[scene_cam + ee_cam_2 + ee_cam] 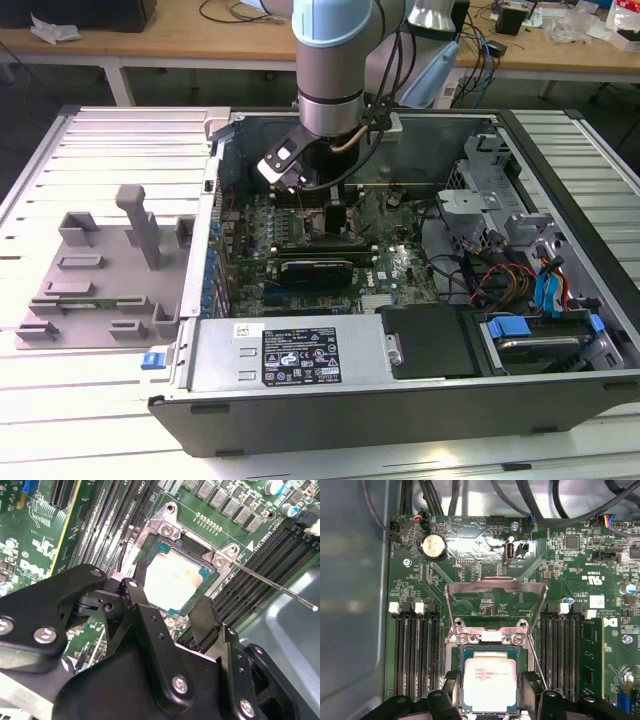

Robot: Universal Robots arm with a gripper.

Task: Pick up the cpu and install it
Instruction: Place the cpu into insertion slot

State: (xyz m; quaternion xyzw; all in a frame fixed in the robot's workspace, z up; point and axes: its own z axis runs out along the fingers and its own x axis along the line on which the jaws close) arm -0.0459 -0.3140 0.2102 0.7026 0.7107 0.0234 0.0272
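The cpu (489,677) (172,577), a flat square chip with a silvery top, lies level in the motherboard socket (490,639). The socket's metal load plate (495,597) stands raised behind it. My gripper (490,692) (167,602) is right over the chip, and its black fingers (452,685) are part open on either side of the cpu, not gripping it. In the exterior view the gripper (335,215) reaches down into the open computer case (400,400), over the middle of the green board.
Memory slots (415,650) run along both sides of the socket. A thin retention lever (275,587) sticks out beside it. Cables and drive bays (520,270) crowd the case on the exterior view's right. A grey plastic fixture (100,270) sits outside, on the exterior view's left.
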